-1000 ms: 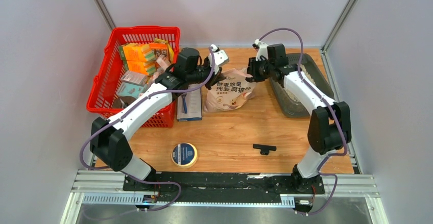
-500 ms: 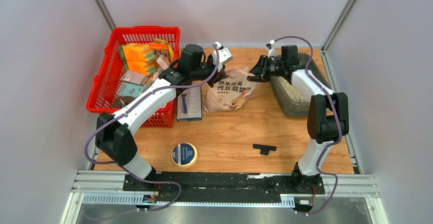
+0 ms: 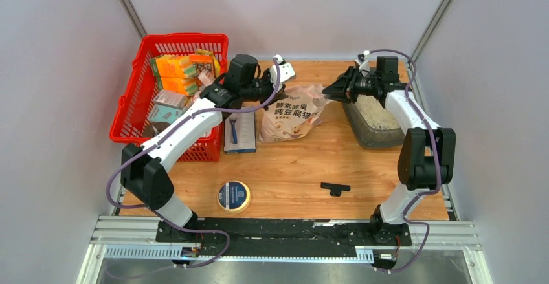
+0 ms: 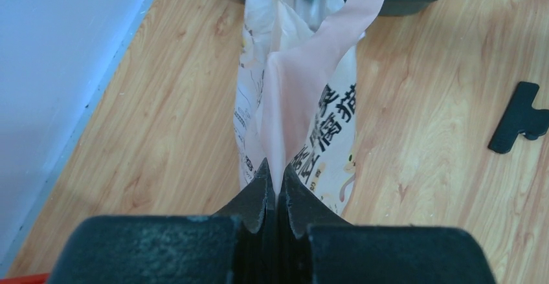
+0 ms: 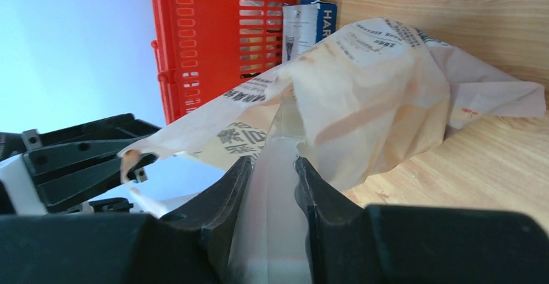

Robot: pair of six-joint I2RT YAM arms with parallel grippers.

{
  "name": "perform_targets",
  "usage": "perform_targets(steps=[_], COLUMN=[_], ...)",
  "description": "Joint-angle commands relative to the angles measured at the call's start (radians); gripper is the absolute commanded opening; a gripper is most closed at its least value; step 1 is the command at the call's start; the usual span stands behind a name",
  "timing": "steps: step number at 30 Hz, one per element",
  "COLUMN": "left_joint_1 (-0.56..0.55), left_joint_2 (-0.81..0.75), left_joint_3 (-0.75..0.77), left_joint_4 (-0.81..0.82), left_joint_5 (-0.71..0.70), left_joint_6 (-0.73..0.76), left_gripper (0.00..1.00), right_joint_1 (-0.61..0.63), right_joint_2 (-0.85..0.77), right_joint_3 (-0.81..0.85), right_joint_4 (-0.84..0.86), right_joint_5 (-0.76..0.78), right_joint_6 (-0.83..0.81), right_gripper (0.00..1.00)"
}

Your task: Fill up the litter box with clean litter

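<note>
The left robot arm holds a pale pink printed bag [image 3: 288, 116] open while the right arm works a scoop in it at the far side of a wooden table [image 3: 291, 167]. The left claw [image 4: 276, 180] is pressed flat, pinching a thin fold of the bag's edge. The right claw [image 5: 272, 164] stands narrow, clamped on a pale scoop at the bag's open end. That end is lifted, while the bag's body rests on the table. The dark grey litter box [image 3: 357, 129] sits at the table's far right corner, just beside the bag's raised end. Pale beige litter [image 3: 375, 110] covers part of its floor beneath the right arm. A red basket [image 3: 129, 112] packed with boxed goods stands at the far left. A blue razor pack [image 3: 241, 132] lies between the basket and the bag. Near the front, a roll of tape [image 3: 234, 196] and a black clip [image 3: 335, 188] lie well apart from each other.
</note>
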Motion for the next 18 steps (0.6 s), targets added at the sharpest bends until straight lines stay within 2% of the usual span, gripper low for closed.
perform_targets(steps=[1, 3, 6, 10, 14, 18], left_joint_1=[-0.007, -0.007, -0.007, -0.007, -0.009, -0.009], left_joint_2=[-0.051, -0.064, -0.071, -0.065, -0.053, -0.042], left_joint_3=[0.096, 0.101, 0.111, 0.144, 0.159, 0.170], left_joint_4=[0.004, -0.018, -0.066, -0.133, -0.133, -0.135], left_joint_5=[0.042, 0.045, 0.041, 0.023, -0.005, -0.014], left_joint_6=[0.066, 0.098, 0.145, 0.207, 0.221, 0.234], left_gripper=[0.00, 0.00, 0.00, 0.00, 0.00, 0.00], right_joint_1=[-0.010, -0.010, -0.073, -0.099, -0.118, -0.144], right_joint_2=[-0.125, -0.123, -0.093, -0.063, -0.057, -0.060], right_joint_3=[-0.028, -0.078, -0.141, -0.244, -0.289, -0.309], right_joint_4=[0.037, 0.097, 0.273, 0.632, 0.773, 0.829], right_joint_5=[-0.022, -0.068, -0.148, -0.182, -0.171, -0.173], right_joint_6=[0.114, 0.158, 0.313, 0.506, 0.611, 0.655], right_gripper=[0.00, 0.00, 0.00, 0.00, 0.00, 0.00])
